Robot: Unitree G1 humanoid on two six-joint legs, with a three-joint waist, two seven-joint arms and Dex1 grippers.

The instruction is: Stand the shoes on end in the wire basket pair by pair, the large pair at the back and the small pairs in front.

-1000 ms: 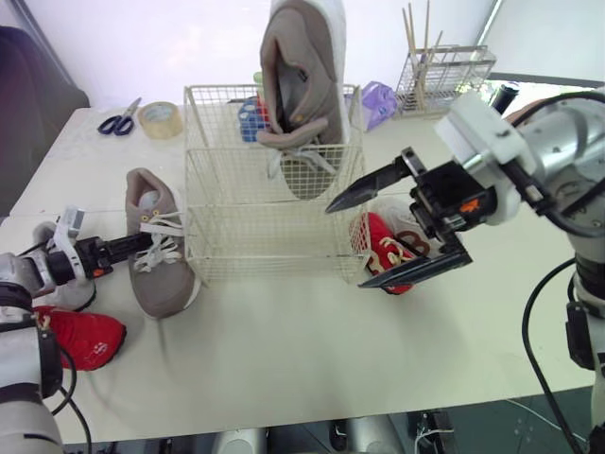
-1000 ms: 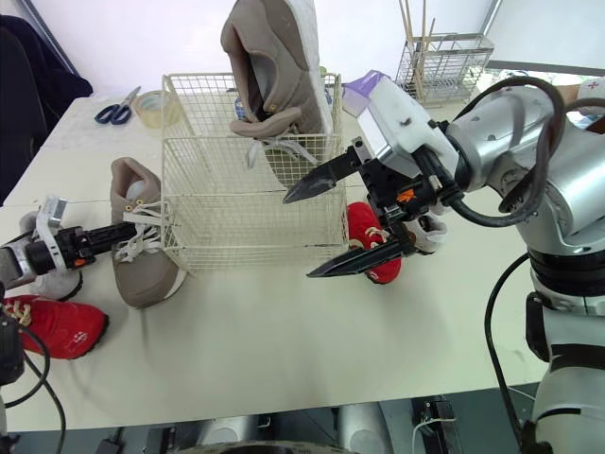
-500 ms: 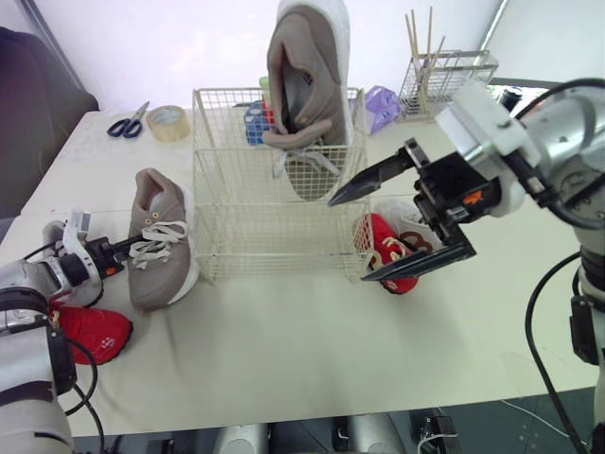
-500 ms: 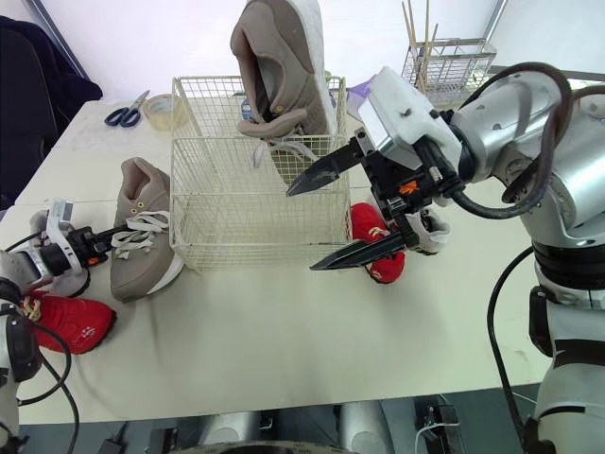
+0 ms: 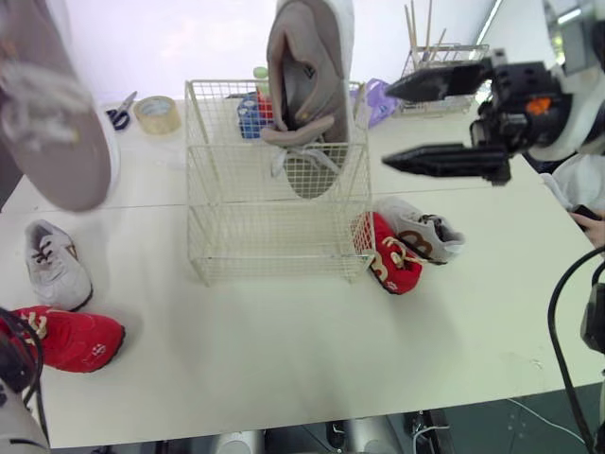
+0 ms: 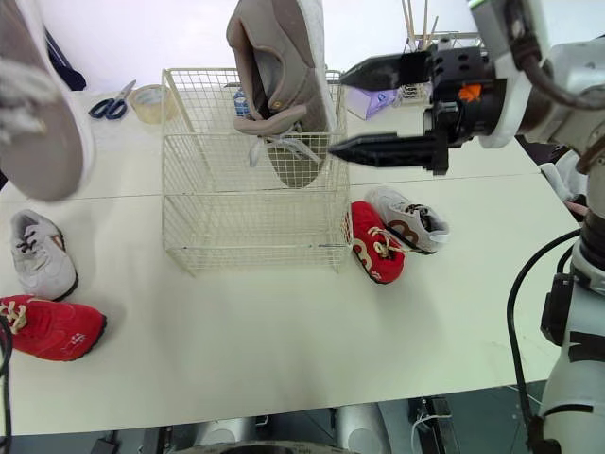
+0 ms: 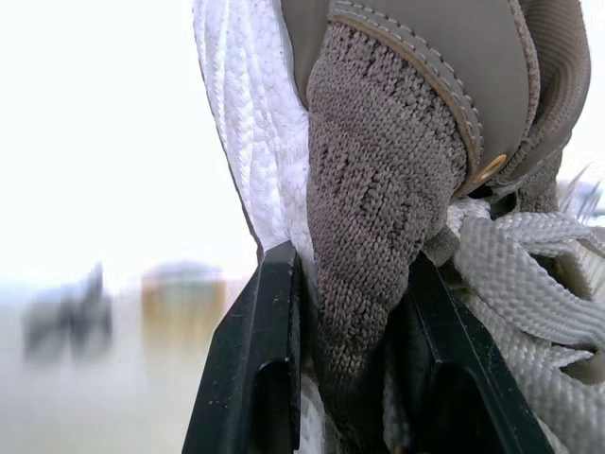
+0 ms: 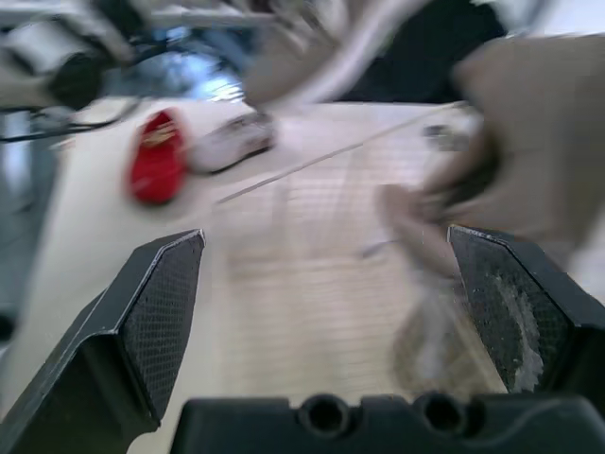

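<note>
Left pincer point(image 7: 350, 260) pinches grey-brown knit sneaker point(image 5: 57, 123) by its upper, aloft left of white wire basket point(image 5: 265, 236); right pincer point(image 5: 388, 126) spread. Risk: thin grip slips, or swinging shoe topples its standing mate point(image 5: 307, 85).

Basket point(image 5: 274, 236) holding one taupe shoe point(image 5: 304, 71)
It stands on end at the back. Its mate point(image 5: 57, 118) hangs high left. Right red shoe point(image 5: 386, 257) touches right grey shoe point(image 5: 423, 233). Left red shoe point(image 5: 76, 339) and left grey shoe point(image 5: 55, 272) lie flat.
</note>
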